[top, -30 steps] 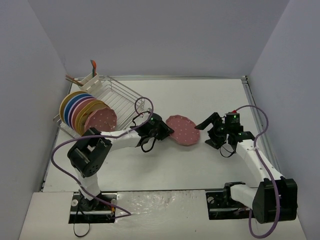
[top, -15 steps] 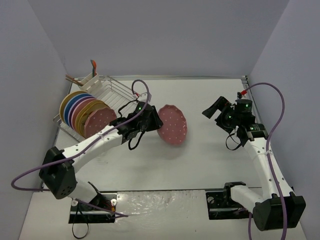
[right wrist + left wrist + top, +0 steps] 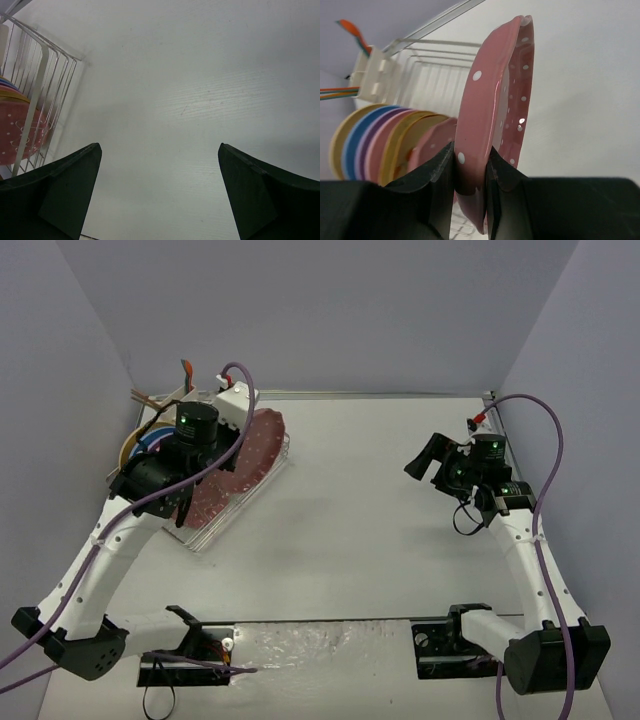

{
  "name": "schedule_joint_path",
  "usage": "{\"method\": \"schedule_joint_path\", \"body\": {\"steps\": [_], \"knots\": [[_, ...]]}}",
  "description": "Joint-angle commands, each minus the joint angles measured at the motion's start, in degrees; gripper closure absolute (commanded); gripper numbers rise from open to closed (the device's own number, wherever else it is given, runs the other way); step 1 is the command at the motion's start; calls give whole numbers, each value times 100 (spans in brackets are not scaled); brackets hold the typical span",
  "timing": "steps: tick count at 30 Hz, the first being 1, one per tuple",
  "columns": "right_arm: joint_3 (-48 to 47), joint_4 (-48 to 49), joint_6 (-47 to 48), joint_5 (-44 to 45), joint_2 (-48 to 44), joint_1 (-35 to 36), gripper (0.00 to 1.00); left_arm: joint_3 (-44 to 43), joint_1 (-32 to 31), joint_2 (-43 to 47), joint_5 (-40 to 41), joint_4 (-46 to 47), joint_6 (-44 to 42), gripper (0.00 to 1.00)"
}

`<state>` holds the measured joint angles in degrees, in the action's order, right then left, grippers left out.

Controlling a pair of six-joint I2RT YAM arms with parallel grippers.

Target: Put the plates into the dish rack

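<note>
My left gripper (image 3: 470,170) is shut on the rim of a dark-pink white-dotted plate (image 3: 492,85) and holds it on edge over the dish rack (image 3: 440,75). In the top view this plate (image 3: 255,445) hangs tilted over the rack's right part (image 3: 203,538), with the left gripper (image 3: 215,462) at its edge. Several plates stand in the rack's slots: yellow, blue, purple, pink (image 3: 367,145), and a second dotted pink one (image 3: 432,142) just left of the held plate. My right gripper (image 3: 425,460) is open and empty above bare table at the right (image 3: 160,165).
A white utensil caddy (image 3: 372,75) with orange-handled utensils is clipped at the rack's far corner (image 3: 182,392). The right wrist view shows the rack's wire side (image 3: 45,75) at far left. Grey walls enclose the table on three sides.
</note>
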<state>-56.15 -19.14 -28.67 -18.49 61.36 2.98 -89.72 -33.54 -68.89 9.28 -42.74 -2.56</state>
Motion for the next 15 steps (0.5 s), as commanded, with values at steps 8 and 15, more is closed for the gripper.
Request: {"method": "schedule_joint_path", "body": {"steps": [8, 15], "knots": [[-225, 183, 456, -274, 224, -39, 0, -545, 1469, -83, -943, -521, -3013, 100], [-178, 200, 554, -329, 296, -43, 0, -76, 2006, -245, -1155, -211, -3242, 100]]}}
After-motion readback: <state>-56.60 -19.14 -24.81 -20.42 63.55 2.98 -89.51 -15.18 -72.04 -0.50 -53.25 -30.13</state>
